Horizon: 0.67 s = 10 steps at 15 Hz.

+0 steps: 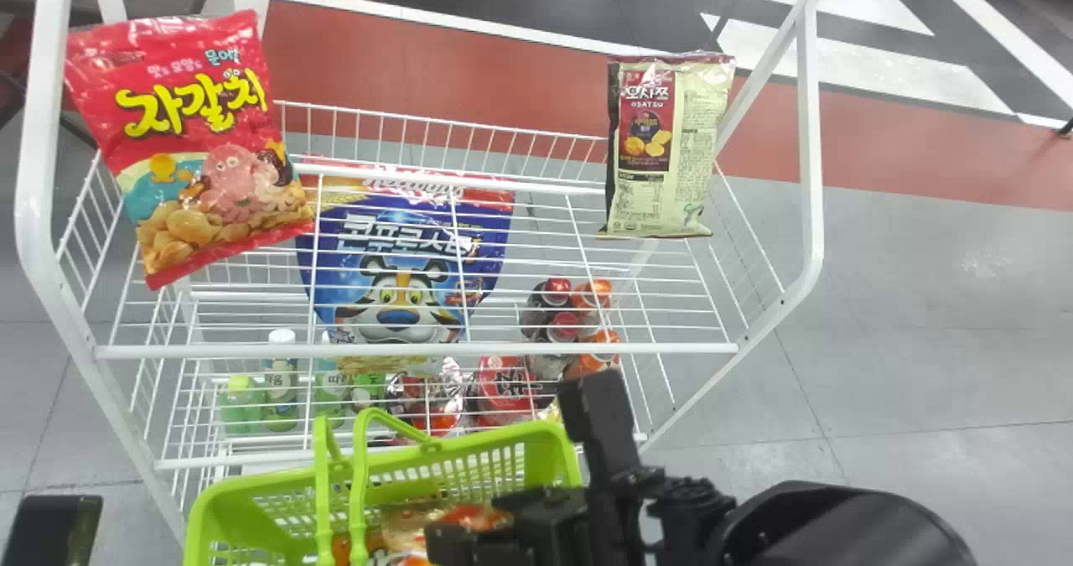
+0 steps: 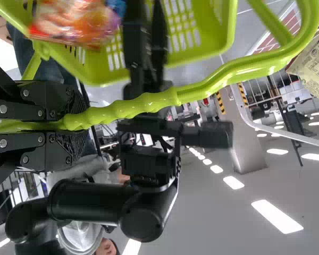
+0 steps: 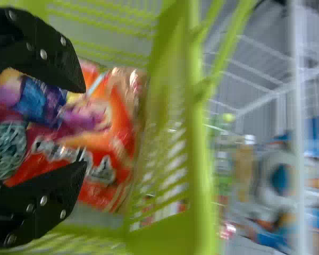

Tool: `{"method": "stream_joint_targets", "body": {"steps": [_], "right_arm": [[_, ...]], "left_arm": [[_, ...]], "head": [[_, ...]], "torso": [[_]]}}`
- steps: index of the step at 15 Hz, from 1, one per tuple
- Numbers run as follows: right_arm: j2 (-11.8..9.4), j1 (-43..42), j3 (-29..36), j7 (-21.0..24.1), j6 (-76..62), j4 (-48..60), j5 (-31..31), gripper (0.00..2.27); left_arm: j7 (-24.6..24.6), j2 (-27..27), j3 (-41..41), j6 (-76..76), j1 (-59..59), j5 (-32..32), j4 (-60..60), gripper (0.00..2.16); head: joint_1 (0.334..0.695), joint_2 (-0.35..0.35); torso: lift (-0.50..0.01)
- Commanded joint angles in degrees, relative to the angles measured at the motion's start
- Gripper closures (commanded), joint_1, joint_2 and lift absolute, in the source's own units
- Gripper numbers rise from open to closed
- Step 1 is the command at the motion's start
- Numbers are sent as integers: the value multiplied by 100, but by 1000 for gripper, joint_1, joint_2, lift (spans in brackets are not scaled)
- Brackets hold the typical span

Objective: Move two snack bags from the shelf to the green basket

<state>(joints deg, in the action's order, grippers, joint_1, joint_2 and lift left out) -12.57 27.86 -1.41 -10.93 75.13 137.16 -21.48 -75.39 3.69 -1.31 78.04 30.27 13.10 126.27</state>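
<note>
The green basket [image 1: 545,444] is pictured at the bottom edge of the head view, in front of the white wire shelf [image 1: 419,350]. Inside the basket, orange-and-red snack packaging [image 3: 103,154] is seen below the rim. The right gripper [image 1: 465,521] is poised at the basket's opening, its black fingers [image 3: 48,50] spread well apart in the right wrist view, with the packaging visible in the gap.

The basket's green handle [image 2: 186,95] is clasped by the left gripper [image 1: 59,528], part of whose black hardware is caught at the head view's bottom-left corner. In the left wrist view, both fingers of the left gripper [image 2: 77,121] are closed around the handle.

Two bags are displayed on the shelf's upper level: a red snack bag [image 1: 197,147], tilted, at its left side, and a beige snack bag [image 1: 671,147] near its back right corner. Through the wires below, a blue cereal bag [image 1: 402,272] is seen between them, with orange-capped bottles [image 1: 591,293] to its right and green bottles [image 1: 243,402] toward the front left.
</note>
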Motion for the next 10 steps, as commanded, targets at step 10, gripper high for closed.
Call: {"method": "stream_joint_targets", "body": {"steps": [10], "right_arm": [[282,747,413,-788,-4862,-419,319,113]], "left_arm": [[-2,-9,-35,-161,-21,-18,-217,2111]], "head": [[695,-293]], "torso": [[-18]]}}
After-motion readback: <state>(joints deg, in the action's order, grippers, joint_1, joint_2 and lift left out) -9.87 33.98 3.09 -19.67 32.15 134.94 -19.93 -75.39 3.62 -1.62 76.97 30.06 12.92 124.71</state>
